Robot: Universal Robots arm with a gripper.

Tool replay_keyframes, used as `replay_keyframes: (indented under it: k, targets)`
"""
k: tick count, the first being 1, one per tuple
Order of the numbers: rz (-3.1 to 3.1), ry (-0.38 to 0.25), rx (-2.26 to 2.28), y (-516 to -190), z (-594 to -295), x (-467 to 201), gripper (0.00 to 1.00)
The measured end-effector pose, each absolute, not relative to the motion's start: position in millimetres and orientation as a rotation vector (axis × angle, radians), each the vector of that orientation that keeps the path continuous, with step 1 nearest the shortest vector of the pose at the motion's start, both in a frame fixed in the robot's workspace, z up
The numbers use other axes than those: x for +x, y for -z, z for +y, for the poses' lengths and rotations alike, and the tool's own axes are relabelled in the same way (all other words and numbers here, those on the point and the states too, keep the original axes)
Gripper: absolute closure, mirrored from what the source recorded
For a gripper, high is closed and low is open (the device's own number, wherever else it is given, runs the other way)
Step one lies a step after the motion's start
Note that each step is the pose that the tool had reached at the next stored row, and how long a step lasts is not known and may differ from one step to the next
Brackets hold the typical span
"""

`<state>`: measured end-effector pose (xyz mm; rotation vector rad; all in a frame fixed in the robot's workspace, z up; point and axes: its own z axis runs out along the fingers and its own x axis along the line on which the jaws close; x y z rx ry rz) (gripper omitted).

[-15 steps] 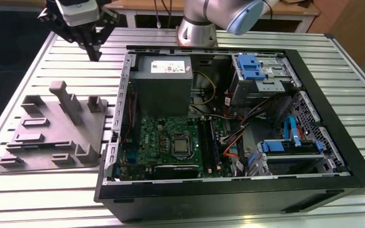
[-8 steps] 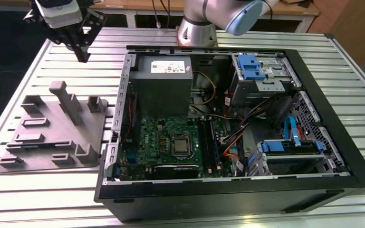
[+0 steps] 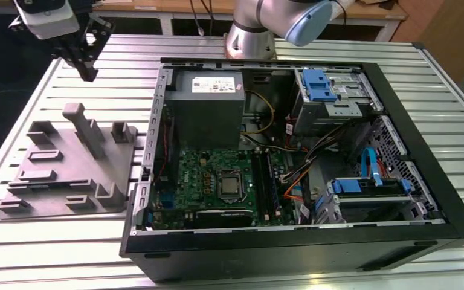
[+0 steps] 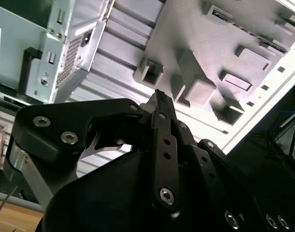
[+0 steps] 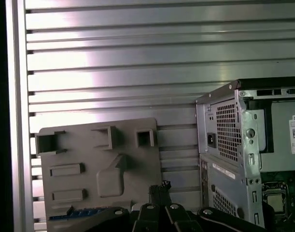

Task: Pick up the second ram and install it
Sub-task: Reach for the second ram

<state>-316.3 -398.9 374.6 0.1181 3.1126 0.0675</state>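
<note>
Exterior view's far left: gripper hangs above the slatted metal surface, past the far end of the gray holder tray, touching nothing. Fingers are pressed together at the tips with nothing between them, and both wrist views agree. The holder tray lies flat on the surface, just beside the open computer case on the exterior view's left, with raised posts and slots on top. The second ram looks like a thin blue-edged strip sitting in a slot at the tray end away from the tall posts. It is seen in the first wrist view, partly cut off by the gripper body. It is not gripped and not in the case. The case lies on its side with the lid off and its rear panel facing the tray. Inside, the gray power supply sits at the far end, with the green motherboard nearer the camera. The processor is mid-board. The black memory slots are just beside it on the exterior view's right; cannot tell if a stick sits in them. Further right comes a tangle of cables. Then come the far drive cage and the near drive cage, both with blue handles. The arm base stands behind the case.
</note>
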Motion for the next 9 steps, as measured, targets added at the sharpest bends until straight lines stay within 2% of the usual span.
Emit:
replay_keyframes:
  k: [9]
  targets:
    - [3.113,-0.068,0.118,-369.5,-401.6,-333.6,0.9]
